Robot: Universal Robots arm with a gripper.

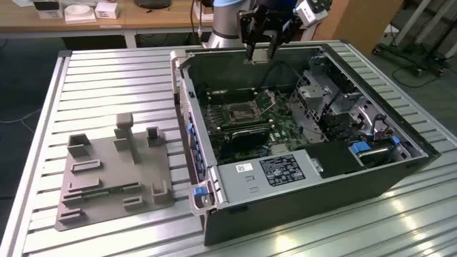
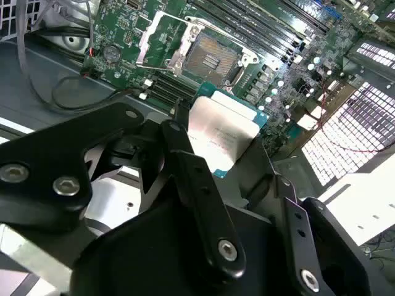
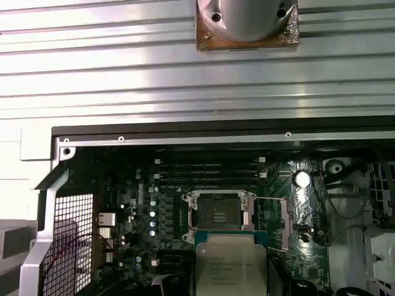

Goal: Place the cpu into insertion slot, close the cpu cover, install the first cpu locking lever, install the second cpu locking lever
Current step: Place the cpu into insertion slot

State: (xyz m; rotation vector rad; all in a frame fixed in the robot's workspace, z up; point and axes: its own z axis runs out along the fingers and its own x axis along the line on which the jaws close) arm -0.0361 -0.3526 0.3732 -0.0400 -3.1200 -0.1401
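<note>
Silver-grey square cpu [image 2: 222,139] hung pinched in the black tool [image 1: 261,57], twelve o'clock of the dark square insertion slot [image 1: 239,112] in the exterior view, unplaced, likely needing alignment.

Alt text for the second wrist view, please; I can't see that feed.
The gripper holds the cpu by its edges, above the green motherboard. Beyond it the insertion slot sits empty, with the cpu cover open beside it.

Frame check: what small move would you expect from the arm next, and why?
Probably lower toward the slot while centring over it: the fingers hold the cpu up near the rim of the case, and the slot lies open and empty, offset from the cpu in both wrist views.
</note>
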